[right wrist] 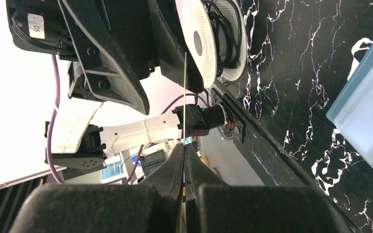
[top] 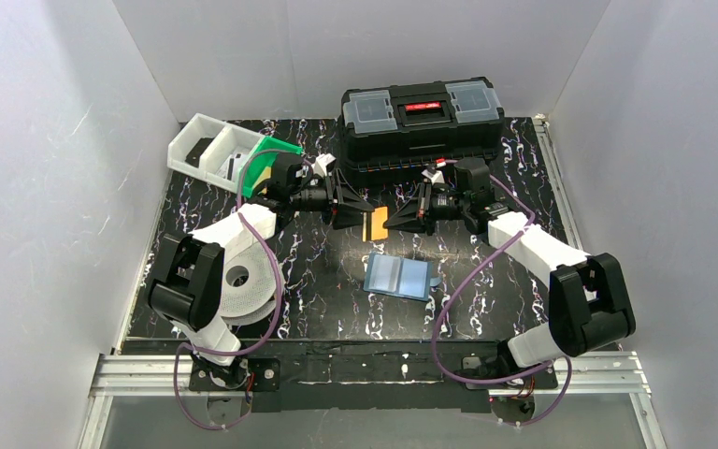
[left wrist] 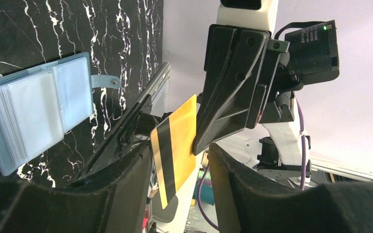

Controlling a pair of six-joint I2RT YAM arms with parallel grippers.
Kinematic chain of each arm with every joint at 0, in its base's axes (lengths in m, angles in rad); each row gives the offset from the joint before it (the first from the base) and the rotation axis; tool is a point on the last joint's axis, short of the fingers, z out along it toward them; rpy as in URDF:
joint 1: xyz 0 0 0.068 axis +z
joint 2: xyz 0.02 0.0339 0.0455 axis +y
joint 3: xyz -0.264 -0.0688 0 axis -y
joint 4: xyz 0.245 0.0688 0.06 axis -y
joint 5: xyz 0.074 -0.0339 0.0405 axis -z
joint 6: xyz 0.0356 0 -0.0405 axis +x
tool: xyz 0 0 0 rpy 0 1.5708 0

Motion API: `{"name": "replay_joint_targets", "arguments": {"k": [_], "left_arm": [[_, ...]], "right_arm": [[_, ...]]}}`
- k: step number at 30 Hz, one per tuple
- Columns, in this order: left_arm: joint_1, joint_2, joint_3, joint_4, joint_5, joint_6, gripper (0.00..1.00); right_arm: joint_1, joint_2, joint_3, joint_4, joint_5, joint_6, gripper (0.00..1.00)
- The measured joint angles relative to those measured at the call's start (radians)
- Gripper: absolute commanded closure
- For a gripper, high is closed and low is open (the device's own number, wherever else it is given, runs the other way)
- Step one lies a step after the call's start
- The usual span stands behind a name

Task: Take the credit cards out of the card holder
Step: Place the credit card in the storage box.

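Observation:
The orange-tan credit card (top: 375, 223) with a black stripe is held upright in the air above the table, between my two grippers. My right gripper (top: 404, 221) is shut on one end of it; the right wrist view shows the card edge-on (right wrist: 185, 97) running into the closed fingers (right wrist: 184, 151). My left gripper (top: 353, 210) faces it, open, with the card (left wrist: 177, 145) standing between its spread fingers (left wrist: 178, 151). The blue card holder (top: 398, 276) lies open on the table just in front, its clear sleeves showing (left wrist: 34, 111); its edge also shows in the right wrist view (right wrist: 369, 111).
A large black toolbox (top: 421, 117) stands at the back. A green bin (top: 271, 164) and a white divided tray (top: 210, 150) sit at the back left. A white spool of black cable lies by the left arm.

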State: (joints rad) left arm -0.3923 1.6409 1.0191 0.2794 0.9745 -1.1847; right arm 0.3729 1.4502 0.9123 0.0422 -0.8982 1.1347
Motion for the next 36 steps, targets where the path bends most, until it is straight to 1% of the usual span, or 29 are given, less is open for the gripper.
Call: {"name": "replay_joint_targets", "arguments": {"k": [10, 11, 15, 18, 19, 20, 21, 24, 25, 28, 30, 32, 34, 36], "left_arm": [[0.001, 0.003, -0.020, 0.080, 0.022, -0.063, 0.76], [0.000, 0.003, -0.020, 0.084, 0.025, -0.067, 0.79], [-0.002, 0.003, -0.020, 0.089, 0.033, -0.077, 0.99], [-0.004, 0.003, -0.020, 0.087, 0.035, -0.074, 1.00], [-0.004, 0.003, -0.020, 0.083, 0.035, -0.069, 1.00], [-0.004, 0.003, -0.020, 0.077, 0.035, -0.063, 1.00], [-0.004, 0.003, -0.019, 0.065, 0.032, -0.054, 1.00], [-0.007, 0.001, -0.009, -0.017, 0.011, 0.002, 1.00], [-0.010, -0.001, -0.002, -0.075, -0.010, 0.037, 1.00], [-0.011, -0.016, 0.055, -0.282, -0.105, 0.164, 1.00], [-0.005, -0.022, 0.126, -0.408, -0.177, 0.241, 1.00], [0.021, -0.029, 0.285, -0.622, -0.352, 0.406, 1.00], [0.037, -0.024, 0.419, -0.791, -0.555, 0.530, 1.00], [0.053, 0.002, 0.565, -0.904, -0.793, 0.654, 1.00]], "right_arm": [[0.003, 0.026, 0.008, 0.039, -0.009, 0.018, 0.99], [0.003, 0.027, 0.008, 0.040, -0.011, 0.018, 0.99], [0.005, 0.035, 0.011, 0.043, -0.018, 0.019, 0.99], [0.008, 0.040, 0.021, 0.042, -0.022, 0.017, 0.98], [0.008, 0.040, 0.023, 0.041, -0.021, 0.015, 0.90], [0.009, 0.042, 0.026, 0.035, -0.021, 0.013, 0.75], [0.009, 0.043, 0.029, 0.027, -0.020, 0.008, 0.52], [0.013, 0.046, 0.040, -0.013, -0.007, -0.023, 0.08], [0.015, 0.046, 0.056, -0.037, 0.000, -0.042, 0.02], [0.016, 0.042, 0.116, -0.153, 0.059, -0.123, 0.02], [0.015, 0.021, 0.146, -0.264, 0.135, -0.192, 0.01], [0.014, -0.061, 0.154, -0.408, 0.273, -0.274, 0.02], [0.014, -0.131, 0.154, -0.477, 0.364, -0.311, 0.02], [0.015, -0.196, 0.154, -0.534, 0.455, -0.339, 0.02]]}}
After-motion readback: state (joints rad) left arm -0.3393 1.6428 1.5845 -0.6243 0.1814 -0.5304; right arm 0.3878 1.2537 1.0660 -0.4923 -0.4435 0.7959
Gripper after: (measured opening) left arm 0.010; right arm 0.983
